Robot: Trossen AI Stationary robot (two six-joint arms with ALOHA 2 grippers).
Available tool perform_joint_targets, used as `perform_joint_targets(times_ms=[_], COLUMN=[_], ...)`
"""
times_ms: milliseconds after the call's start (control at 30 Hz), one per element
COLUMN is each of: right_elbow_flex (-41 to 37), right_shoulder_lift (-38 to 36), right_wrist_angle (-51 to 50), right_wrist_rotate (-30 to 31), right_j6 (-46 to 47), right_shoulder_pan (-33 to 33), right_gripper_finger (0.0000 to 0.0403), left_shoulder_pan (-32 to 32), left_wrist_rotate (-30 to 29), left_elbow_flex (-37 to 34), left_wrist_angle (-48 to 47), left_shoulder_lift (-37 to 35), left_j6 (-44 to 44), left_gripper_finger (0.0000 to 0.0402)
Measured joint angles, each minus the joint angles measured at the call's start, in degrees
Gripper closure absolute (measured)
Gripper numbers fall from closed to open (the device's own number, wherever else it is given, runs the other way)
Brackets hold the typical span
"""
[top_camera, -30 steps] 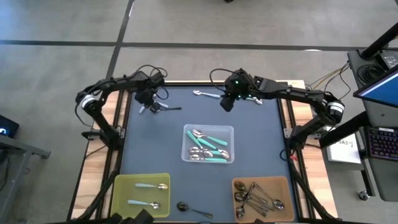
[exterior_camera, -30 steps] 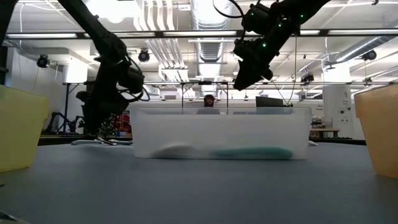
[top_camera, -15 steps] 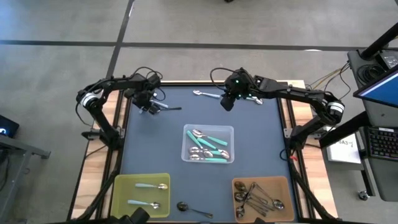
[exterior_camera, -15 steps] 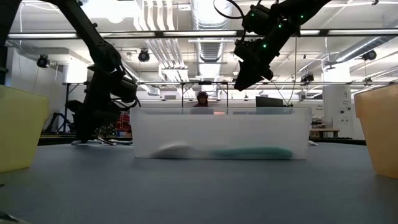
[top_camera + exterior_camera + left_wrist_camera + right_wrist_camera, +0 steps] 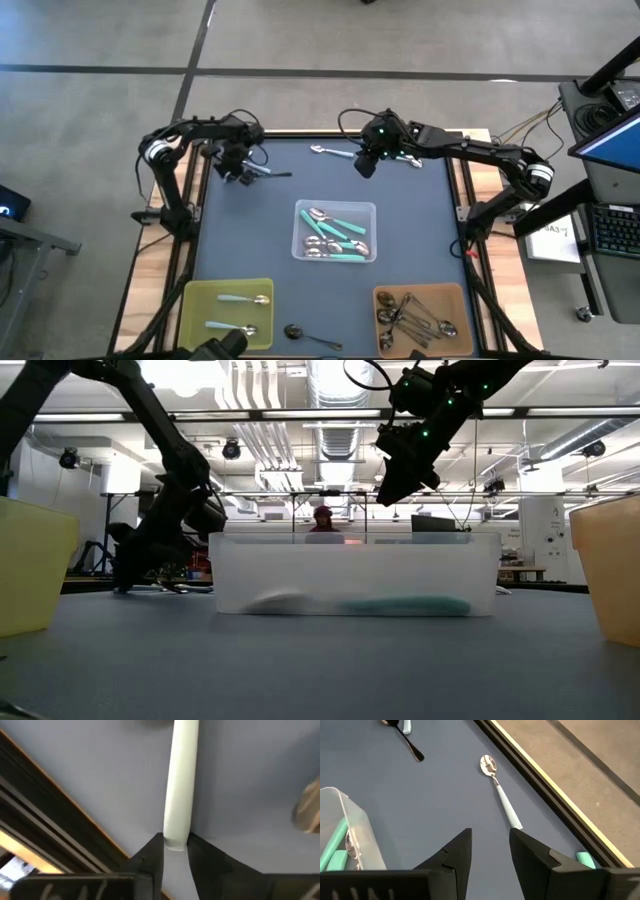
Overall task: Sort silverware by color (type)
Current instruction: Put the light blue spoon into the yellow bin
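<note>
At the far left of the table [image 5: 420,230] I have the left gripper [image 5: 175,851] down with its fingers clamped on the end of a pale-handled spoon [image 5: 180,785] lying flat, handle pointing straight away from the fingers, while the right gripper [image 5: 490,852] hovers empty, fingers apart, at far centre.

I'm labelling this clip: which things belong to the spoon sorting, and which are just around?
Job:
- spoons in the clear bin
- pale-handled spoon between the left gripper fingers
- pale-handled spoon below the right gripper
- yellow bin
- brown bin

Around:
- keyboard
- person in the background
</note>
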Motion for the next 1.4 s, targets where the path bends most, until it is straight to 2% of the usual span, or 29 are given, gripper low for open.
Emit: perform_joint_targets(times_ms=[167, 367, 500, 700, 967, 1100, 1167, 1400], right_elbow_flex=[0.00, 0.00, 0.00, 0.00, 0.00, 0.00, 0.00, 0.00], right_shoulder_lift=[0.00, 0.00, 0.00, 0.00, 0.00, 0.00, 0.00, 0.00], right_wrist_angle=[0.00, -0.04, -0.04, -0.02, 0.06, 0.37, 0.35, 0.35], right_wrist_rotate=[0.02, 0.02, 0.02, 0.02, 0.02, 0.01, 0.02, 0.02], right_j6=[-0.18, -1.07, -1.45, -1.67, -2.50, -2.51, -2.48, -2.52], right_shoulder_pan=[0.00, 0.00, 0.00, 0.00, -0.11, -0.37, -0.37, -0.37], right_gripper_finger=[0.0280, 0.0280, 0.0280, 0.0280, 0.0280, 0.0280, 0.0280, 0.0280], left_shoulder_pan=[-0.23, -0.22, -0.13, -0.29, -0.24, -0.24, -0.31, -0.31], left_wrist_rotate=[-0.57, 0.06, 2.83, 13.14, 11.77, 17.82, 18.93, 18.15], left_elbow_flex=[-0.09, -0.22, -0.28, -0.28, -0.26, -0.26, -0.26, -0.24], left_wrist_angle=[-1.60, -1.51, -0.58, 0.47, 4.17, 8.48, 9.52, 9.84], left_shoulder_lift=[-0.07, -0.42, -1.76, -5.09, -6.37, -6.44, -6.44, -6.48], left_j6=[0.59, 3.39, 4.90, 7.11, 3.64, 1.28, 0.52, 0.25], left_gripper_finger=[0.0391, 0.0400, 0.0401, 0.0400, 0.0401, 0.0401, 0.0399, 0.0363])
